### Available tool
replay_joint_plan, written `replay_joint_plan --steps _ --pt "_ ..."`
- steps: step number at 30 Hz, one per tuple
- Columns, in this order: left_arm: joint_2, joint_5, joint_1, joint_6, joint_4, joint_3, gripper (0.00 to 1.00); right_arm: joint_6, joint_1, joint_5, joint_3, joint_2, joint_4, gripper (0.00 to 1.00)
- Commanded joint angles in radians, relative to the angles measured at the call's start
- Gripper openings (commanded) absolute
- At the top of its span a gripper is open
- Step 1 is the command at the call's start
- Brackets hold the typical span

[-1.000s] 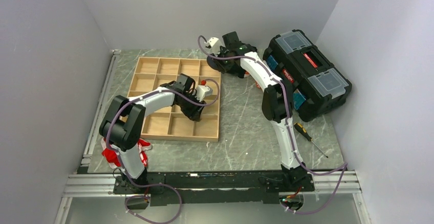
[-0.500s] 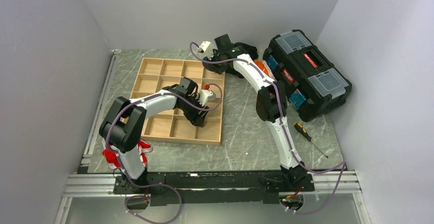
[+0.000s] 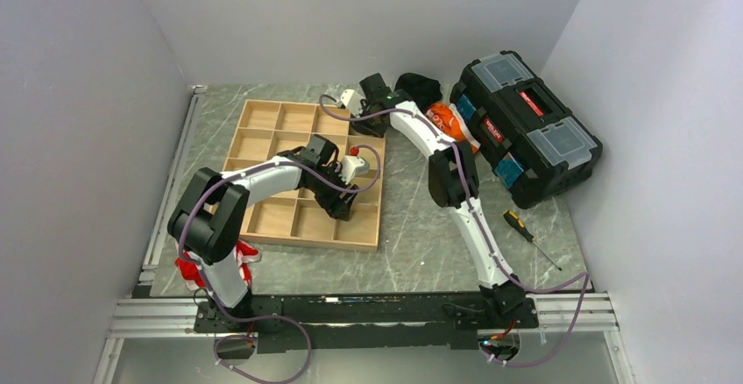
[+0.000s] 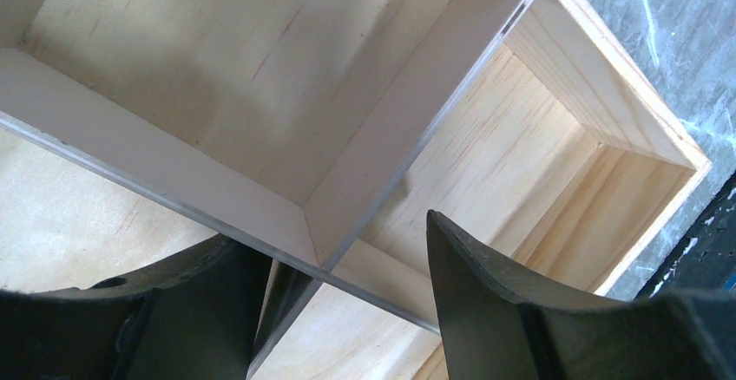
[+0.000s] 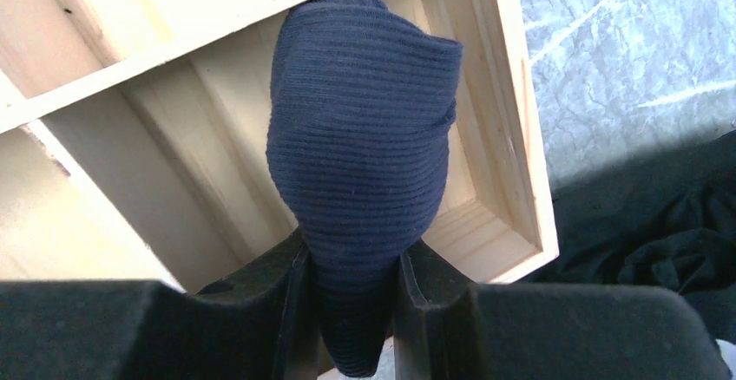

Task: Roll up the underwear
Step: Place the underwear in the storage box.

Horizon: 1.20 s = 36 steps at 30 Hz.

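Observation:
My right gripper (image 5: 351, 289) is shut on a rolled navy ribbed underwear (image 5: 360, 172) and holds it over the far right corner compartment of the wooden divider tray (image 5: 508, 128). In the top view the right gripper (image 3: 366, 110) is at the tray's far right corner (image 3: 346, 108). My left gripper (image 4: 343, 302) is open, its fingers (image 4: 486, 302) straddling a tray divider (image 4: 252, 215) near the tray's right side (image 3: 337, 193). A heap of black clothing (image 3: 419, 85) and an orange garment (image 3: 447, 119) lie on the table behind the right arm.
A black toolbox (image 3: 526, 121) stands at the right. A screwdriver (image 3: 526, 231) lies on the grey marble table (image 3: 421, 226). A red and white cloth (image 3: 188, 266) lies by the left arm's base. Walls close in on three sides.
My right gripper has moved down over the tray's far right corner, carrying the navy roll. The left gripper has stayed in the tray, shifting slightly.

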<state>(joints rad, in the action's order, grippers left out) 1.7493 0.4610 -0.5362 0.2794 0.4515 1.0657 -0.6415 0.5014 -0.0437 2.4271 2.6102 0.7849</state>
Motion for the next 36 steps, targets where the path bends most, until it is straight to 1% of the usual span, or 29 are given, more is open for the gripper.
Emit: replay_joint_plan --steps 1,11,24,29,33,36 --pt "-0.033 0.091 -0.022 -0.003 0.043 -0.019 0.68 -0.061 0.005 0.041 0.087 0.026 0.051 0.0" --pt "-0.063 0.09 -0.02 0.006 0.027 -0.036 0.67 -0.184 0.018 0.124 0.101 0.079 0.121 0.0" --pt "-0.09 0.113 -0.02 0.016 0.019 -0.042 0.65 -0.257 0.025 0.116 0.103 0.139 0.151 0.0" --pt "-0.1 0.108 -0.018 0.018 0.019 -0.041 0.65 -0.249 0.024 0.11 0.106 0.139 0.128 0.09" --pt "-0.1 0.107 -0.015 0.019 0.024 -0.037 0.65 -0.216 0.023 0.079 0.091 0.114 0.102 0.23" --pt "-0.099 0.104 -0.012 0.018 0.024 -0.034 0.64 -0.19 0.021 0.066 0.075 0.093 0.082 0.31"
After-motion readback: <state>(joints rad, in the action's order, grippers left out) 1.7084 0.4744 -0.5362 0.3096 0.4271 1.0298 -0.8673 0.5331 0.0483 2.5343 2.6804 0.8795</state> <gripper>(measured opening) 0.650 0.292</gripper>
